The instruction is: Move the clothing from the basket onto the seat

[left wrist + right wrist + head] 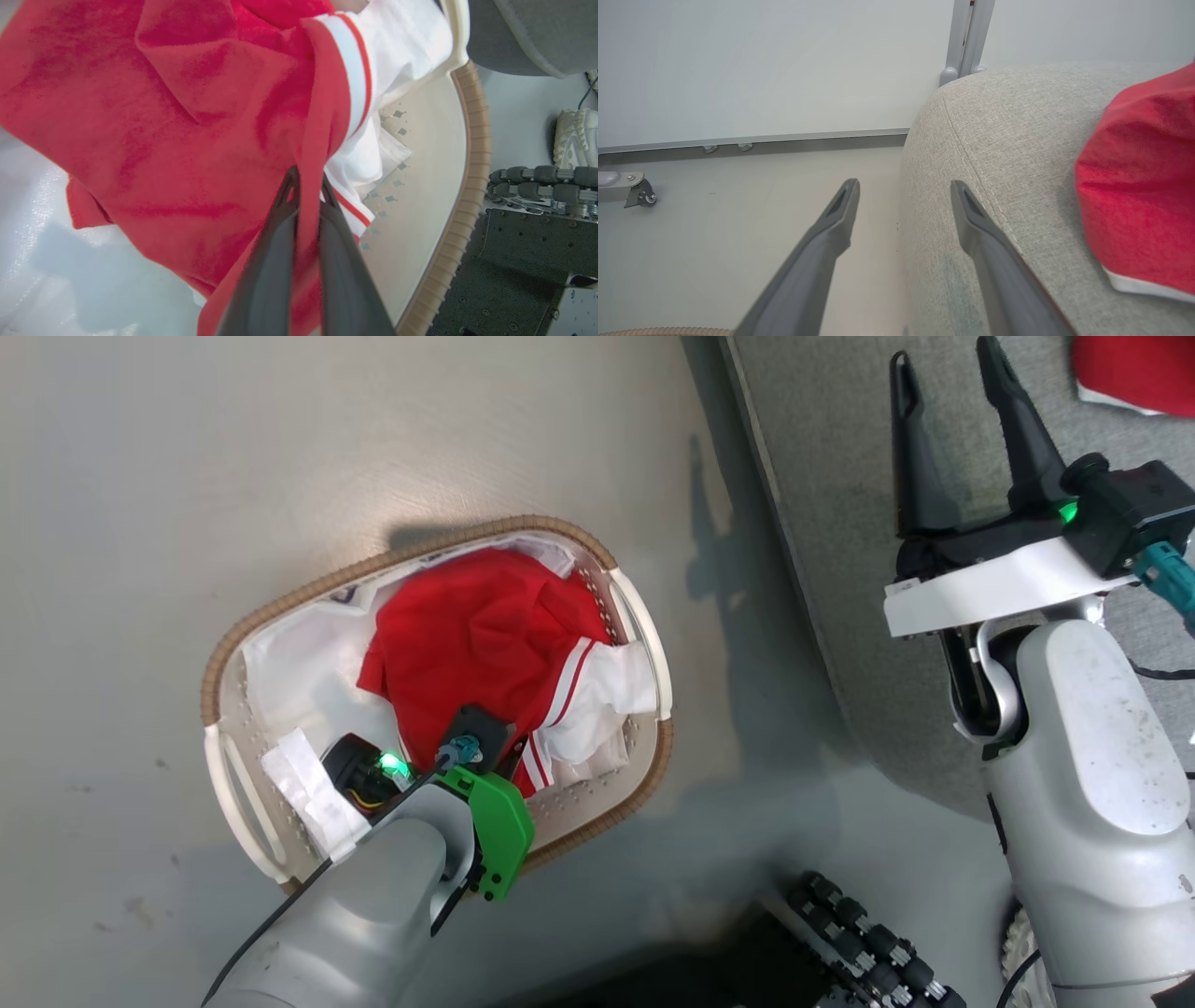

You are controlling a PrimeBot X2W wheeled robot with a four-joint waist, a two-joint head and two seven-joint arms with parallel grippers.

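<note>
A red garment with white stripes, the clothing [476,635], lies bunched in the oval cream basket [217,681] on the floor. My left gripper [306,179] reaches down into the basket and is shut on a fold of this red clothing [177,116], which runs between its two dark fingers. My right gripper [952,378] hangs open over the grey seat [840,523], fingers apart with nothing between them [903,186]. Another red piece of clothing [1139,186] lies on the seat [1008,154], to the right of that gripper.
A glossy white liner sheet [299,663] lies under the garment in the basket. My wheeled base with its black rollers [868,943] stands close to the basket's near side. A white wall panel and a caster foot [637,191] show beyond the seat's corner.
</note>
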